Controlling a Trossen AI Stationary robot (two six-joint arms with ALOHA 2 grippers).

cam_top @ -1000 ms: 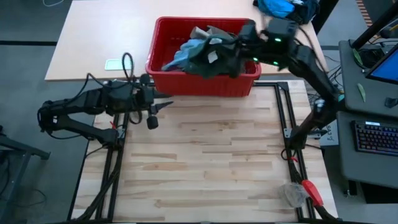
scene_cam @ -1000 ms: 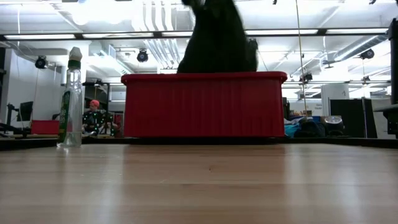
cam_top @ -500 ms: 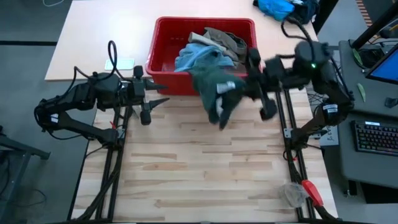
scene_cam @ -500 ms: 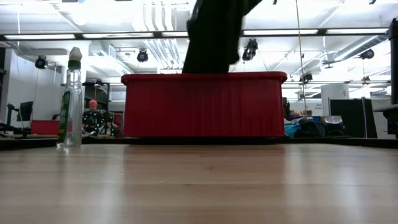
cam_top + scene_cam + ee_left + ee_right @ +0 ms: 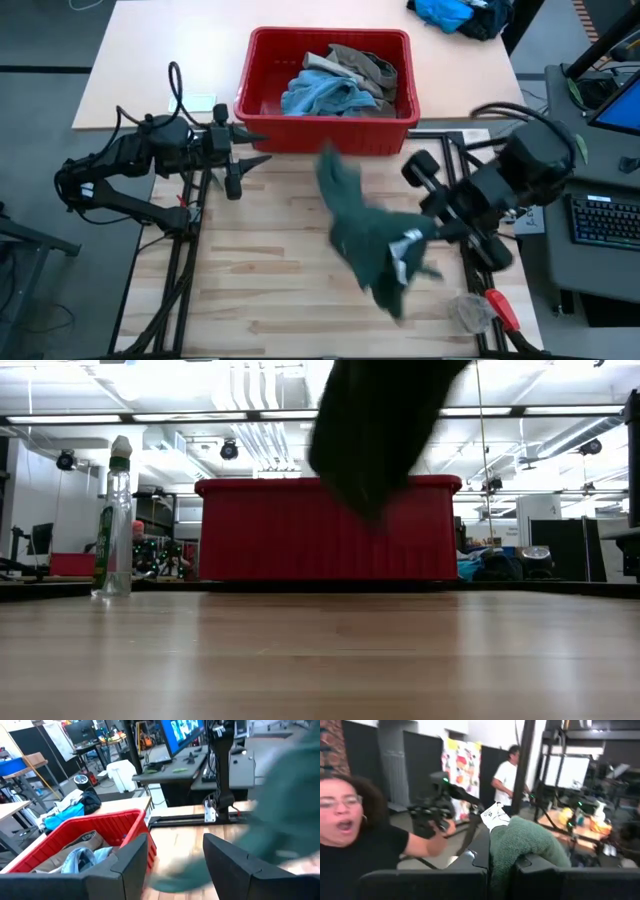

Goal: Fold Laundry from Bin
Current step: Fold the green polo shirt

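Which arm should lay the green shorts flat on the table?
Right. The right gripper is shut on the green shorts above the table; the left gripper waits open by the bin.

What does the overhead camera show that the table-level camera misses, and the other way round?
Only the high view shows both arms: the right gripper shut on the dark green shorts, carrying them over the wooden table, and the left gripper open beside the bin. It also looks into the red bin, at the light blue denim trousers and a khaki piece.

Only the low view shows a clear spray bottle and the room's ceiling lights.

Both show the bin and the shorts hanging in the air.
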